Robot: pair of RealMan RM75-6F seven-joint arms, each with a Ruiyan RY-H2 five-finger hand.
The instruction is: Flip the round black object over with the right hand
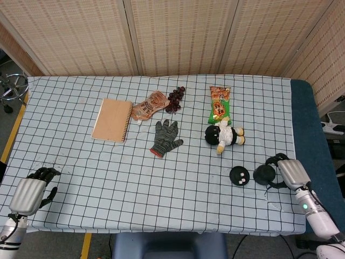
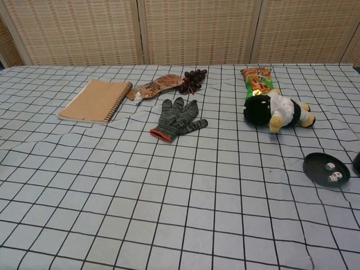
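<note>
The round black object is in two parts. Its flat black base (image 1: 239, 175) lies on the checked cloth at the right front, with small white dice on it, and shows again in the chest view (image 2: 326, 169). The black cup (image 1: 264, 174) is just right of the base, gripped by my right hand (image 1: 288, 174), whose dark fingers curl round it. Only a sliver of the cup (image 2: 357, 163) shows at the chest view's right edge. My left hand (image 1: 32, 191) hovers at the near left corner with its fingers curled in and nothing in them.
A plush toy (image 1: 224, 136) lies just behind the base, with a snack bag (image 1: 219, 103) beyond it. Mid-table lie a grey glove (image 1: 165, 137), a snack packet (image 1: 148, 106), grapes (image 1: 176, 98) and a notebook (image 1: 112, 119). The table's right edge (image 1: 302, 140) runs beside my right hand.
</note>
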